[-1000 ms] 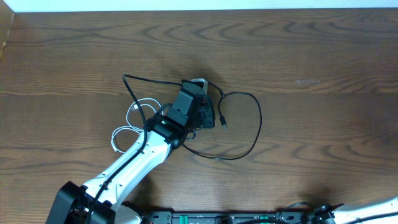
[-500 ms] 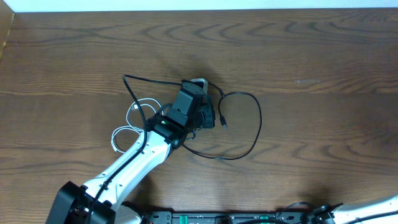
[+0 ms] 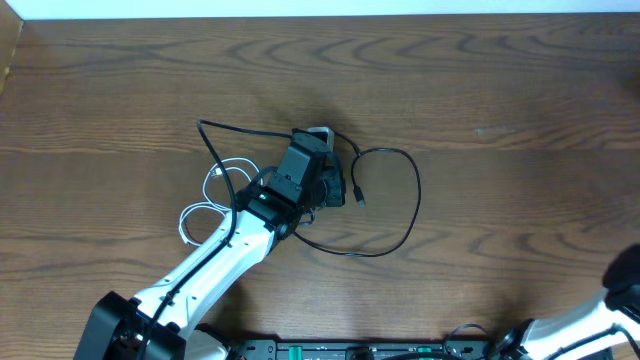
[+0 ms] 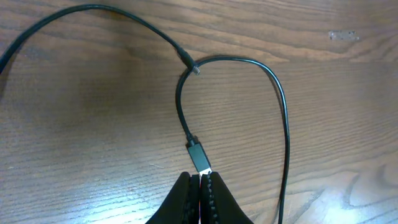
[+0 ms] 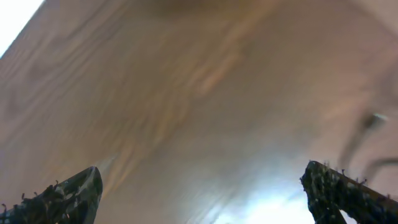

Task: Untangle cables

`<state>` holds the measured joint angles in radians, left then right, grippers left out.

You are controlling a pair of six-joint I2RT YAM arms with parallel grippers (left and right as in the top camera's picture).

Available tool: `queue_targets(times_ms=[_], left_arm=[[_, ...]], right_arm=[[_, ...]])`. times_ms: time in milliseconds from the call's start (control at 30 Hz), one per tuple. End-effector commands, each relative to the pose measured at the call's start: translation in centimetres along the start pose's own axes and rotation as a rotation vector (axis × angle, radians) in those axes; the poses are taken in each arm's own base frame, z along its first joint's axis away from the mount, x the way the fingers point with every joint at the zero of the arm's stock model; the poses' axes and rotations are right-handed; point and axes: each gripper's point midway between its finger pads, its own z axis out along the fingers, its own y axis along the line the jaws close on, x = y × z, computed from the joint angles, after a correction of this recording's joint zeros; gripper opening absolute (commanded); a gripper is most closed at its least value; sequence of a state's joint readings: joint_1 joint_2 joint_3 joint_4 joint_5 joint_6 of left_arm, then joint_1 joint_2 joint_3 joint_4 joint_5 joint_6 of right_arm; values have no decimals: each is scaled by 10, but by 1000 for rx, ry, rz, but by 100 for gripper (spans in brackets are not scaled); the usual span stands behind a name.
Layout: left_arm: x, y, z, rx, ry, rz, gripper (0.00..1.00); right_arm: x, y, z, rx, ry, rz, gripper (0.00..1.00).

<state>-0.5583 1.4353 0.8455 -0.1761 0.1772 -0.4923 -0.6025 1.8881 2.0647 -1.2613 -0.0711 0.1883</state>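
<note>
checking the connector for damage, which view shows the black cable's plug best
Left wrist: the black cable's plug lies large and sharp just ahead of the shut left gripper. Overhead shows it only as a tiny dark tip. Right wrist is blurred; no plug can be made out.

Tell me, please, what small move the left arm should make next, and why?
Probably a gentle move of the left gripper to the robot's left, toward the white cable. Its jaws look shut near the plug end of the black cable, whose loop lies slack on the table there, while the white cable sits coiled on the arm's opposite side.
</note>
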Motion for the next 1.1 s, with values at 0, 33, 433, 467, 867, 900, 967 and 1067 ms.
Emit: queue_targets(times_ms=[0, 33, 433, 467, 867, 900, 967, 1067], left_arm=[[1, 8, 0, -18, 0, 11, 11], [-2, 11, 0, -25, -6, 2, 12], [-42, 98, -38, -172, -111, -246, 17], [-42, 106, -45, -189, -117, -267, 17], [-29, 124, -102, -257, -119, -227, 28], [-27, 127, -103, -277, -117, -230, 28], [-26, 131, -106, -301, -123, -229, 28], [-28, 129, -108, -296, -133, -237, 28]], right_arm=[[22, 65, -5, -97, 30, -221, 99], [34, 82, -6, -113, 54, -263, 99], [149, 190, -27, -142, 254, -481, 99], [153, 194, -29, -129, 244, -505, 99], [227, 232, -3, -137, 172, -714, 99], [240, 231, -1, -155, 167, -732, 99], [266, 229, 0, -196, 168, -767, 99], [301, 227, -9, -251, 177, -820, 99]])
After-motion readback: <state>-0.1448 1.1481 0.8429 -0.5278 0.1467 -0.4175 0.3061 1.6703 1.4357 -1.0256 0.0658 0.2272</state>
